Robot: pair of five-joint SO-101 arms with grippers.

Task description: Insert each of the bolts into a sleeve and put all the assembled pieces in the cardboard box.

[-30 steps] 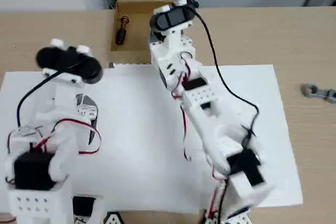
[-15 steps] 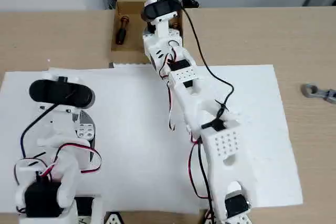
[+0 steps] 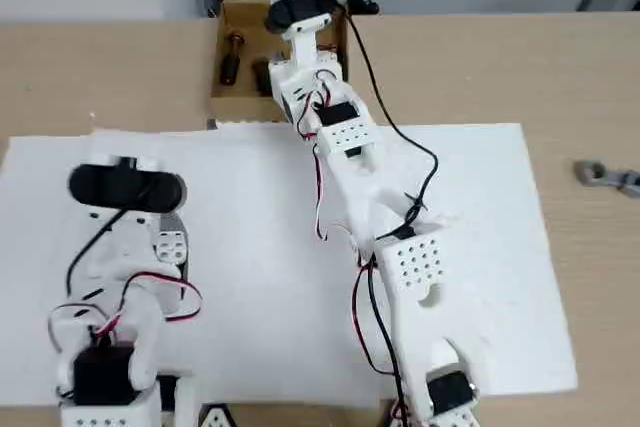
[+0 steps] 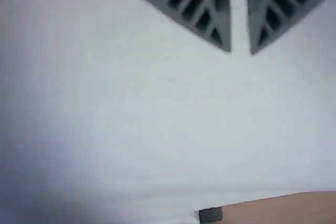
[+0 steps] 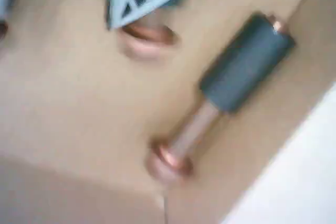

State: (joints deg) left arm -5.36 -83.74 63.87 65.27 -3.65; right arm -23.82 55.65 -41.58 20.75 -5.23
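**Boxing under way:** The right gripper (image 5: 126,9) is hanging inside the box (image 3: 240,105) at the far side of the table (image 3: 560,67). Its arm (image 3: 380,197) is lying stretched across the white sheet (image 3: 250,247). Whether this pincer is spread or pressed together cannot be told.

Just beside it, one assembled piece (image 5: 210,103) is lying on the box floor. It is a bolt (image 5: 168,161) with a coppery head, its shaft running through a dark sleeve (image 5: 247,61) and poking out at the other end. A second coppery end (image 5: 147,38) is showing, blurred, right by the gripper. Whether it belongs to another piece cannot be told.

From above, a piece (image 3: 232,57) is lying along the side of the box away from the arm. A dark shape (image 3: 262,73) is sitting between it and the arm, too hidden to name.

The left gripper (image 4: 240,50) is hovering low over the sheet, well apart from the box. Its jaws are drawn almost together, with only a slit between them, and are pinching nothing.

On this evidence, at least one bolt is already sleeved and boxed, and the right arm looks to be at the drop-off stage, perhaps with a second piece. Letting go and getting clear of the box would be what is left. How many pieces the job calls for cannot be judged. A small metal fitting (image 3: 600,175) is lying on the bare table to one side, with no plain part in the work.
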